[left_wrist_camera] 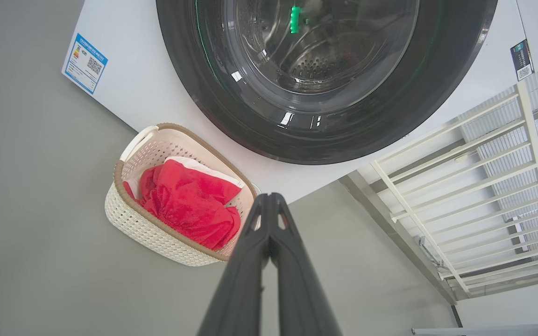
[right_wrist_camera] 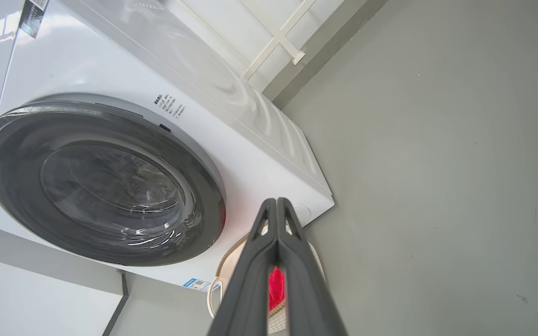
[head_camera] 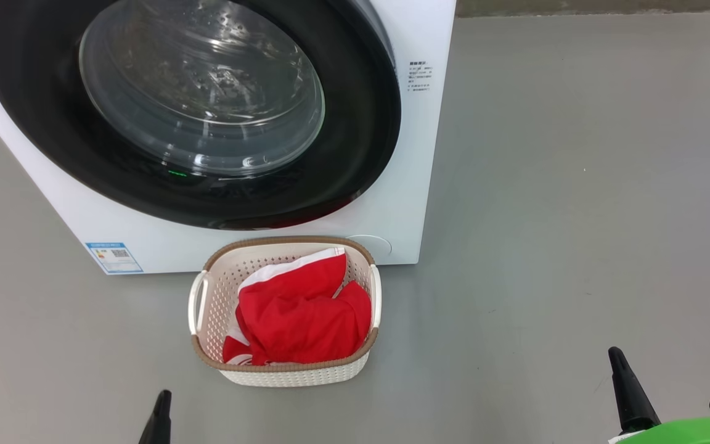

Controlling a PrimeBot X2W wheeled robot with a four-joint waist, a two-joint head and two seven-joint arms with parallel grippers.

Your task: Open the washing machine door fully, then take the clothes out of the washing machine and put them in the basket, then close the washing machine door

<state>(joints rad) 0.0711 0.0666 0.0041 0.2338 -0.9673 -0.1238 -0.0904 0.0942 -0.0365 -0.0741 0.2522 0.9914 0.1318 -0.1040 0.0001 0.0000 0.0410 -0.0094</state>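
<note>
washing machine door (head_camera: 201, 92) is shut, its black rim flush against the front of the washing machine (head_camera: 416, 154). The steel drum shows through the glass bowl in the left wrist view (left_wrist_camera: 325, 60). From the right wrist view the door (right_wrist_camera: 105, 186) also sits seated against the white cabinet (right_wrist_camera: 110, 60).

The clothes (head_camera: 302, 314) are in the basket (head_camera: 296, 374), a red heap with a white edge toward the machine, bunched to the basket's right half. The basket stands upright on the grey floor (head_camera: 577, 246), right at the foot of the machine, under the door's lower edge. A blue label (head_camera: 114, 257) is on the machine's front, to the left of the basket.

Left gripper (head_camera: 164, 394) is low at the lower left, well short of the basket. Its fingers are pressed tip to tip with nothing between them (left_wrist_camera: 269, 196).

Right gripper (head_camera: 617, 354) is off to the lower right over bare floor, well apart from the basket. It is likewise closed and empty (right_wrist_camera: 277, 200). A sliver of red fabric (right_wrist_camera: 276, 289) shows behind the slot between its fingers.

Same basket (left_wrist_camera: 147, 228) and clothes (left_wrist_camera: 185, 205) show in the left wrist view, just beside the machine front (left_wrist_camera: 133, 84).
</note>
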